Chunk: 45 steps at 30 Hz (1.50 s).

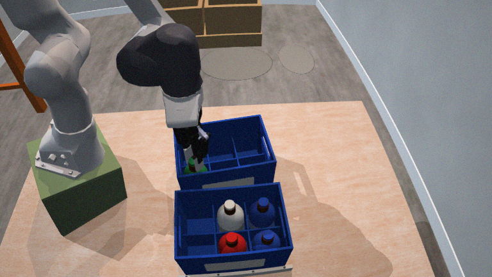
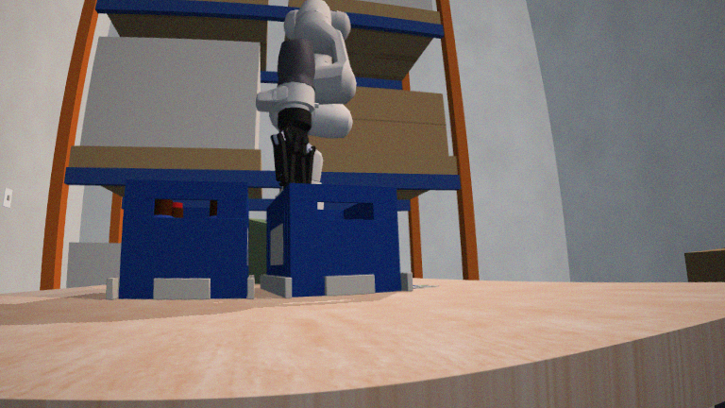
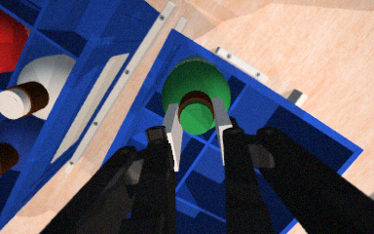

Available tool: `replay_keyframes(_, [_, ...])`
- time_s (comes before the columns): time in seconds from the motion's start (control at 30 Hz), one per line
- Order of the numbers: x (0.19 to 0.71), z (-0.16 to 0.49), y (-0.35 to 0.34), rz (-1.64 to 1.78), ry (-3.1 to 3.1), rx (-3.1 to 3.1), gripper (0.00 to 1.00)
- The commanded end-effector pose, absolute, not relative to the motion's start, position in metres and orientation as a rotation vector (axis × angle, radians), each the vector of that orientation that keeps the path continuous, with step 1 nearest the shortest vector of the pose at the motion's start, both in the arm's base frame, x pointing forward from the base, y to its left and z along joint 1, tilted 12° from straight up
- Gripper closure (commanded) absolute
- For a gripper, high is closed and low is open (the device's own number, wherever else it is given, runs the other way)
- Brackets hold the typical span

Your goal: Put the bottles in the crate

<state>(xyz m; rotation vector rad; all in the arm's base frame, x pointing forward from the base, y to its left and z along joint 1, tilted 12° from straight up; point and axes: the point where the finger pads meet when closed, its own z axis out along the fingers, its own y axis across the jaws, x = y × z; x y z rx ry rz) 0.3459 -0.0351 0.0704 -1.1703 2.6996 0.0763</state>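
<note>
Pincer: the pincer (image 1: 193, 160) (image 2: 296, 181) (image 3: 197, 115) is closed down to a narrow gap, its pads gripping the green bottle (image 1: 189, 170) (image 3: 195, 77) at the neck and cap.
Green bottle: in a corner compartment of the receiving crate (image 1: 228, 168) (image 2: 342, 253) (image 3: 268, 93), the near-left one in the top view. It looks about upright; whether its base meets the crate floor cannot be told.
Step in hand: seating the bottle and letting go, as I judge it.
Lowering: if the base is not down, ease straight down the cell and stop at first contact. Pressing on could tilt the crate.
Release: open slowly and evenly, so neither pad drags the cap aside. Open only as far as the neck needs; crate wall and dividers are near.
Withdrawal: rise straight up before any sideways travel, since a pad hooked under the cap could lift the bottle again.
Source crate: the other crate (image 1: 195, 263) (image 2: 181, 248) (image 3: 117, 29) holds the white bottle (image 1: 230, 217) (image 3: 55, 70), the red bottle (image 1: 232, 247) (image 3: 10, 46) and two blue bottles, the farther (image 1: 261, 215) and the nearer (image 1: 266, 242), all standing. Its two left cells have no bottle.
Pick list: not readable in any view, so whether more bottles are due cannot be told.
Crates: both look level on the table (image 1: 326, 132) (image 2: 374, 339) (image 3: 292, 29); keep the fingers off their rims.
</note>
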Motion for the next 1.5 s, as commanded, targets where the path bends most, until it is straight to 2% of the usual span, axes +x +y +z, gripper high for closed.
replay_keyframes(0.0, [0.3505,0.071,-0.0362,0.067,2.688,-1.168,1.0])
replay_keyframes(1.47, [0.3521,0.0617,-0.035,0.067,2.688,-1.168,1.0])
